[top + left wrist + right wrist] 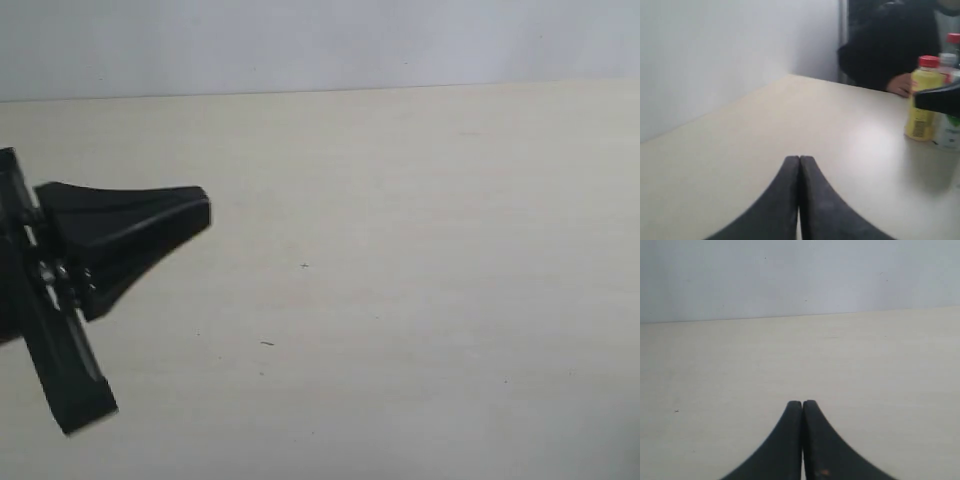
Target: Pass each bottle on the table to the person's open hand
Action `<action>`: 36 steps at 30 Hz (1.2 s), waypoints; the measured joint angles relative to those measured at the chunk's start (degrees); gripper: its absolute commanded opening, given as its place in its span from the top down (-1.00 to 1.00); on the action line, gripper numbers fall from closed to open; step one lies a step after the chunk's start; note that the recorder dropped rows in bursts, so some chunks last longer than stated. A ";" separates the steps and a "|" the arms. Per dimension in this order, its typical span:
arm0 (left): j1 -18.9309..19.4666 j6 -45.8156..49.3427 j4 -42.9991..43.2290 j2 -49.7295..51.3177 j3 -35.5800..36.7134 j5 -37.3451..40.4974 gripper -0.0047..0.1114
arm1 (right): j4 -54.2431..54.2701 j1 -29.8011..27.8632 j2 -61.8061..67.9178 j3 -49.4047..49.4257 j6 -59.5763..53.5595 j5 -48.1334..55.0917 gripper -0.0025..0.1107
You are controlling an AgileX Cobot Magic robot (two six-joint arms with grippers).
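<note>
In the left wrist view a yellow bottle [921, 100] with a red cap stands at the far side of the table [790, 115]. Beside it are a white bottle [947, 132] and a red-capped bottle [953, 40], both partly cut off. A blurred black part [940, 98] crosses in front of them. The person's hand [900, 85], in a black sleeve, rests at the table's edge behind the bottles; whether its palm is open I cannot tell. My left gripper [800, 158] [204, 209] is shut and empty, well short of the bottles. My right gripper [803, 402] is shut and empty over bare table [865, 365].
A pale wall [320, 45] runs along the back edge of the table [400, 300]. The person's dark torso [885, 40] sits behind the bottles. A few tiny dark specks [266, 343] mark the surface.
</note>
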 measured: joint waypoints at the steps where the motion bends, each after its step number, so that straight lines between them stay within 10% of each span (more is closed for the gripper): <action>1: 2.10 -3.41 0.11 -1.81 0.00 3.48 0.90 | 0.00 0.00 0.00 0.00 0.00 0.00 0.96; 7: 15.90 -20.17 0.11 -14.16 0.00 20.75 0.90 | 0.00 0.00 0.00 0.00 0.00 0.00 0.96; 17: 35.37 -22.68 0.11 -34.23 0.00 34.20 0.90 | 0.00 0.00 0.00 0.00 0.00 0.00 0.96; 36: 40.96 -17.88 0.11 -52.55 2.18 45.44 0.90 | 0.00 0.00 0.00 0.00 0.00 0.00 0.96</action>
